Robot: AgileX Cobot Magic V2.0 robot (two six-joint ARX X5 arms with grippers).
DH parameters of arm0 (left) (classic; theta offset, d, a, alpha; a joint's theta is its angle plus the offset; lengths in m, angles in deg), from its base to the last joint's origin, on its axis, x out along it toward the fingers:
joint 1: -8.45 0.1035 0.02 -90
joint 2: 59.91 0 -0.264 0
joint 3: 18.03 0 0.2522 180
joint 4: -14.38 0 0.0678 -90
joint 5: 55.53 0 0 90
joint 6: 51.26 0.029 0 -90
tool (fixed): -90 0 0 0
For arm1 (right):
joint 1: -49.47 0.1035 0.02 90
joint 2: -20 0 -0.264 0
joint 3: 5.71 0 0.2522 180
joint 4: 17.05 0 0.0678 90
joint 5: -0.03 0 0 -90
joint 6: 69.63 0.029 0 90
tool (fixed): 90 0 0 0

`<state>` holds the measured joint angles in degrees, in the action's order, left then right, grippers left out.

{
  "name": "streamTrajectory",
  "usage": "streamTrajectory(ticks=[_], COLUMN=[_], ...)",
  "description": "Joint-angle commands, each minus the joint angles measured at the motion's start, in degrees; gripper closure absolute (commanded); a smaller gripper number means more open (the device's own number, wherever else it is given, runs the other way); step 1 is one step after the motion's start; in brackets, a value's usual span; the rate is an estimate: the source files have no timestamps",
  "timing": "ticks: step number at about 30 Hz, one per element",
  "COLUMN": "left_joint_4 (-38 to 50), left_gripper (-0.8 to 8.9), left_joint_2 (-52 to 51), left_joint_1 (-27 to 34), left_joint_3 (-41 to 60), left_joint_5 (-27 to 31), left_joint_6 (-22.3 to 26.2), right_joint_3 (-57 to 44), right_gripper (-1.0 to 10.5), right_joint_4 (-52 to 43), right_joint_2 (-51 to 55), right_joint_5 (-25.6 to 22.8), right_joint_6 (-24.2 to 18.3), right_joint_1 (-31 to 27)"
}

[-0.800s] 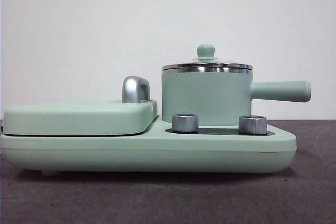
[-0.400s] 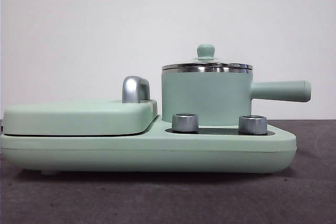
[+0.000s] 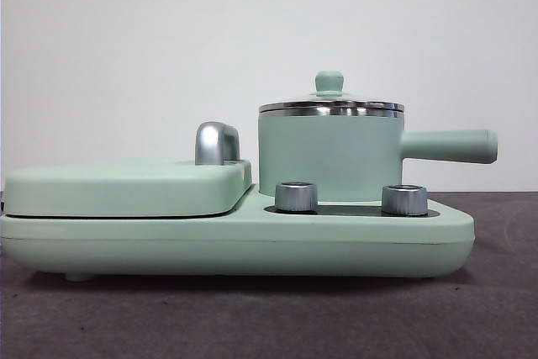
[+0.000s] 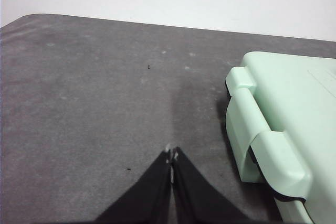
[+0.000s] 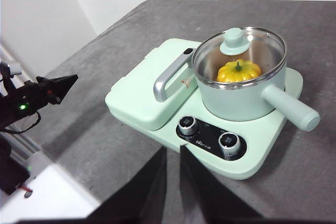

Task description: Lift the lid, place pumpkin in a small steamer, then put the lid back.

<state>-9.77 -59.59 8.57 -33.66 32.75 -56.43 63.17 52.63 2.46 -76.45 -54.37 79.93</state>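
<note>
the mint-green cooker base [image 3: 252, 250] is being taken as the landmark. the small steamer [image 3: 329, 157] is being seen seated on its burner end, its long handle running off past that end. the lid [image 5: 239, 51] is being seen resting on the steamer's rim, and the pumpkin [image 5: 239, 71] is lying inside beneath the glass. the task is being judged as good as done. the right gripper [image 5: 172, 153], jaws slightly parted, is being held above and back from the base's dial side, the nearer one; the left gripper [image 4: 171, 156], jaws closed, empty, is hanging beside the griddle end.
</note>
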Motion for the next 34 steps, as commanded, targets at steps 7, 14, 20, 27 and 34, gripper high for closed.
streamTrajectory(ticks=[7, 14, 20, 27, 34], left_joint_4=[-0.35, -0.35, -0.35, -0.35, -0.35], left_gripper=[8.07, 8.07, 8.07, 8.07, 8.07], left_joint_2=[-0.13, -0.13, -0.13, -0.13, -0.13], left_joint_1=[-0.09, -0.09, -0.09, -0.09, -0.09], left_joint_3=[1.07, 1.07, 1.07, 1.07, 1.07], left_joint_5=[-0.04, -0.04, -0.04, -0.04, -0.04], left_joint_6=[0.11, 0.11, 0.11, 0.11, 0.13], right_joint_3=[-13.7, -34.53, -45.44, -51.39, -54.45], right_gripper=[9.1, 9.1, 9.1, 9.1, 9.1], right_joint_4=[-17.07, -37.99, -44.17, -45.27, -46.14], right_joint_2=[5.77, 11.78, 16.44, 17.33, 17.33], right_joint_5=[-4.98, -6.91, -9.22, -12.59, -15.15], right_joint_6=[-6.43, -15.43, -16.2, -15.21, -12.02], right_joint_1=[-14.21, -25.16, -28.68, -28.72, -28.68])
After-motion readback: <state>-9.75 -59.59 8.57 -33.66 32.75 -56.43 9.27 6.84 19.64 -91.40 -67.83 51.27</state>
